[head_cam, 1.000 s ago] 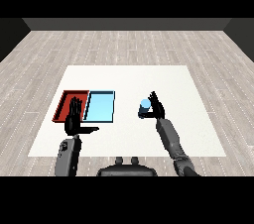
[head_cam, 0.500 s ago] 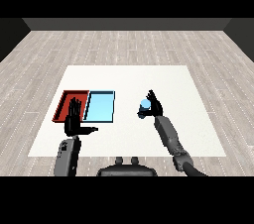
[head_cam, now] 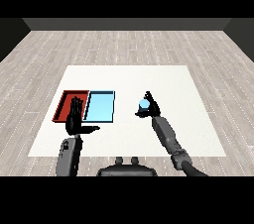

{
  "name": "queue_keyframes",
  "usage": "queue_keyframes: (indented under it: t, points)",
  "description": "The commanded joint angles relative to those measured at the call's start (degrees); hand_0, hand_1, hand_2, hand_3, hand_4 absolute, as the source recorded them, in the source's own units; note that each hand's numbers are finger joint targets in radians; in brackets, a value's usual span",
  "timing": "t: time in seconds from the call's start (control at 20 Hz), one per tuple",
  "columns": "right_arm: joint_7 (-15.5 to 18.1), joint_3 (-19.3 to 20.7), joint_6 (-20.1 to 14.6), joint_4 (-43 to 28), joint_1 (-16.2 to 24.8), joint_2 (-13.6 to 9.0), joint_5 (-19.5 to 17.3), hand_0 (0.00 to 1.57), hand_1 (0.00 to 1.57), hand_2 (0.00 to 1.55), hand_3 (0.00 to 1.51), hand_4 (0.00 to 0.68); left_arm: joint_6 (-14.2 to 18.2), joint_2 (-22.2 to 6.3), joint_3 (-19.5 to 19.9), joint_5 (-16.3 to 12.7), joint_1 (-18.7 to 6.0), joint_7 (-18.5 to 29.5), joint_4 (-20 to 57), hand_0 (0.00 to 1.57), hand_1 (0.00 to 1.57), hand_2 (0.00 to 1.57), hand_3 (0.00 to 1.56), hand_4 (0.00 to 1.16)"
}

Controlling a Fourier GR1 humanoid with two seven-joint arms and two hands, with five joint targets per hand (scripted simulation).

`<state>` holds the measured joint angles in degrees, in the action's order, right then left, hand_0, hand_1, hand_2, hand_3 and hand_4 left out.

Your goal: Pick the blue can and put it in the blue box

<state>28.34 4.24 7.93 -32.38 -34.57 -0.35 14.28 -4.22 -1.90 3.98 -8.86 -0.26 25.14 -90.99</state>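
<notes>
So the right hand point(head_cam: 149, 108) has drifted a bit left over the white bench point(head_cam: 198, 119), fingers open beside the small blue can point(head_cam: 144, 104). It's closer to the flat light blue tray point(head_cam: 100, 106) now, not there yet. Left hand point(head_cam: 75, 119) hasn't budged, fingers straight.

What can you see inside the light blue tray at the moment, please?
The light blue tray shows only its bare floor; nothing is covered. The blue can sits beside the right hand, to the tray's right. The left hand partly covers the red tray.
</notes>
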Motion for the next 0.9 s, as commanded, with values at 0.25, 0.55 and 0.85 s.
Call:
queue_keyframes:
  t: [0.25, 0.55, 0.85]
  points:
    - [-0.9, 1.2, -7.2, 8.3, -6.5, -0.4, -3.3, 1.53, 1.53, 1.49, 1.45, 0.582, 1.5, 0.9, -1.4, 1.5, -0.6, -1.2, -0.7, 0.0, 0.0, 0.0, 0.0, 0.0]
    - [-2.1, -0.7, -10.6, 5.5, -4.8, -0.2, -4.0, 1.56, 1.56, 1.49, 1.44, 0.678, 1.0, 1.3, -1.3, 1.8, -1.8, 1.9, 2.9, 0.0, 0.0, 0.0, 0.0, 0.0]
    - [-3.3, -3.0, -11.7, -5.2, -0.9, 0.1, -5.5, 1.52, 1.52, 1.47, 1.42, 0.659, -0.4, 1.8, -3.2, 0.9, 3.9, 0.3, -1.8, 0.0, 0.0, 0.0, 0.0, 0.0]
